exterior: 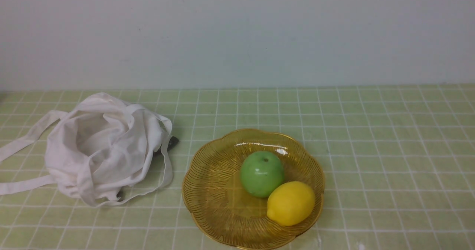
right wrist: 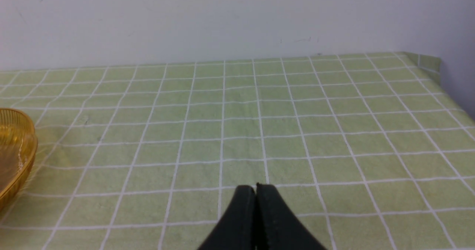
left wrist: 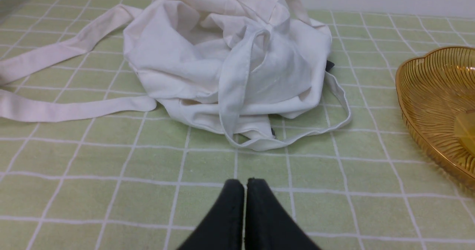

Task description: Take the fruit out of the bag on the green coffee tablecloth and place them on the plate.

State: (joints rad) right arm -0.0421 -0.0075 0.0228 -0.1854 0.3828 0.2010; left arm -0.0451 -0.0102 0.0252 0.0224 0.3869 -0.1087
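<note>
Fruit is the matter here, but size sets the order: the green coffee tablecloth (exterior: 389,150) spreads under everything and fills all three views. On it, the bag (exterior: 104,146) lies crumpled with its mouth open, its straps (left wrist: 55,109) trailing away from it. The left wrist view shows it directly ahead of the left gripper (left wrist: 245,185), a few grid squares beyond the tips and not touching them, with a small dark tag at its right side; the right wrist view shows no bag at all. The plate (exterior: 207,183) comes next. Only the front view shows it whole; the left wrist view catches its near rim off to the side away from the bag, and the right wrist view catches just a sliver of rim at the edge, well apart from the right gripper (right wrist: 256,188). The apple (exterior: 261,174) rests in the plate, touching the lemon (exterior: 291,202), and only the front view shows either. Neither gripper appears in the front view. Both have their fingers pressed together with nothing between them, above bare cloth.
</note>
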